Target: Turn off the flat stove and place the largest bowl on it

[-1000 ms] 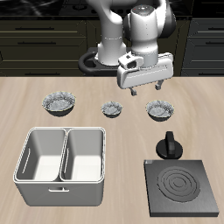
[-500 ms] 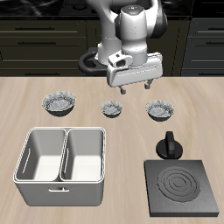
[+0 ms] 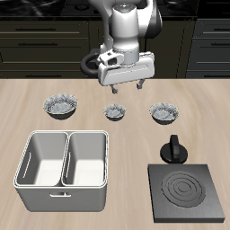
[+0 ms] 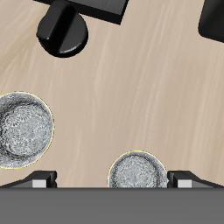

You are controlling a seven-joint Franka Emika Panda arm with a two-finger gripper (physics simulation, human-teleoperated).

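The largest bowl (image 3: 60, 106) looks stiff, light and slippery; its thin rim suits gripping. The tool (image 3: 126, 91) hangs open, empty.

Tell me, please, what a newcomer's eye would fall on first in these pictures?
Probably the gripper, hanging high above the table's back with nothing between its jaws, over a row of three speckled bowls. The largest bowl sits at one end of that row, behind the white two-compartment bin. Near the front edge lies the flat stove, its ring burner grey, with the black knob just behind it.
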